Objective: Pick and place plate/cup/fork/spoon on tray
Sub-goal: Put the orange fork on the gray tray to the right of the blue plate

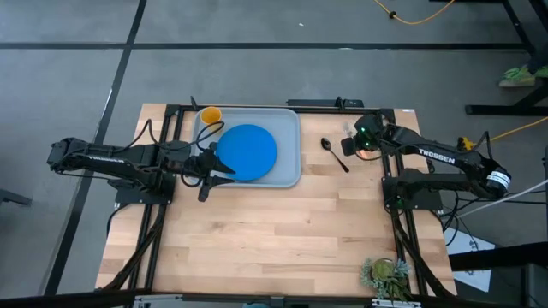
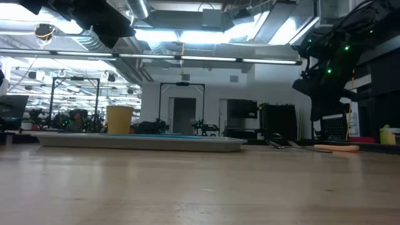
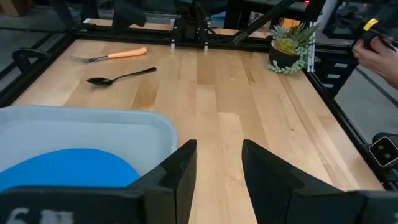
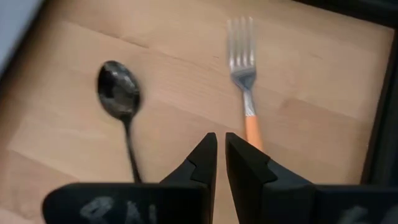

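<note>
The blue plate [image 1: 247, 151] lies in the grey-blue tray [image 1: 289, 128] at the table's far left. The yellow cup [image 1: 209, 115] stands upright in the tray's far left corner. The dark spoon [image 4: 121, 99] and the orange-handled fork [image 4: 247, 81] lie side by side on the table right of the tray. My right gripper [image 4: 221, 155] hovers above them, over the fork's handle, its fingers almost together and empty. My left gripper [image 3: 217, 168] is open and empty, raised at the tray's near edge [image 1: 210, 171].
A small potted plant [image 1: 385, 274] stands at the table's near right corner. Bare wood [image 1: 274, 231] spreads across the table's near half. A person's hand [image 3: 379, 53] shows beyond the table's edge in the left wrist view.
</note>
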### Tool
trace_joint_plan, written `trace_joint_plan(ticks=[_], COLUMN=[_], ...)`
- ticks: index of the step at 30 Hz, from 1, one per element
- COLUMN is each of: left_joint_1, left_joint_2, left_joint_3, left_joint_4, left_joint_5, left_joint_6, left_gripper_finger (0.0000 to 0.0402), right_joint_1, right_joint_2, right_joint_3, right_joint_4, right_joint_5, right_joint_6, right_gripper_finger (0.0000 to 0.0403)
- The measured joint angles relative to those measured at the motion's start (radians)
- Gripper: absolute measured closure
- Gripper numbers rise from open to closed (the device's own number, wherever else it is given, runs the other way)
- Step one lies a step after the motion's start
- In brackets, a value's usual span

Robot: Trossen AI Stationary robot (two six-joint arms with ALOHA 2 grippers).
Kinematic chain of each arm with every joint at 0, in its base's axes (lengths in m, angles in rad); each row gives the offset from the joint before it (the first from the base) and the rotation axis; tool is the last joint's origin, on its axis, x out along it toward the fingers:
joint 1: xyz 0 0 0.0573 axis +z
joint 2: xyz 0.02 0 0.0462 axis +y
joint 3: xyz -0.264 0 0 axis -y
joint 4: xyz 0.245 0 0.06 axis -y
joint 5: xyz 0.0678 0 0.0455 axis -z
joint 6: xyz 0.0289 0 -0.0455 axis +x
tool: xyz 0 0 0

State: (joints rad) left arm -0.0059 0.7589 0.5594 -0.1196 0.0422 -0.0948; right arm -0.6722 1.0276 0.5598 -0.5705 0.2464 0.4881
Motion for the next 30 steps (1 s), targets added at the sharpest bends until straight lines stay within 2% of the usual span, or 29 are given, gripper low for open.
trace_joint_plan(ticks=[12,17,20,25,30], left_joint_1=[0.000,0.000,0.000,0.000,0.000], left_joint_2=[0.000,0.000,0.000,0.000,0.000], left_joint_3=[0.000,0.000,0.000,0.000,0.000], left_joint_4=[0.000,0.000,0.000,0.000,0.000], left_joint_5=[0.000,0.000,0.000,0.000,0.000], left_joint_6=[0.000,0.000,0.000,0.000,0.000], left_gripper_finger=[0.0280,0.0280,0.0280,0.0280,0.0280], right_joint_1=[-0.076,-0.100,-0.121,-0.159,-0.175], right_joint_2=[0.029,0.064,0.107,0.184,0.244], right_joint_3=[0.000,0.000,0.000,0.000,0.000], right_joint_4=[-0.002,0.011,0.039,0.061,0.082], right_joint_5=[-0.022,-0.039,-0.055,-0.082,-0.039], right_joint_6=[-0.047,-0.017,-0.018,-0.022,-0.021], right_gripper_finger=[0.0363,0.0360,0.0341,0.0283,0.0273])
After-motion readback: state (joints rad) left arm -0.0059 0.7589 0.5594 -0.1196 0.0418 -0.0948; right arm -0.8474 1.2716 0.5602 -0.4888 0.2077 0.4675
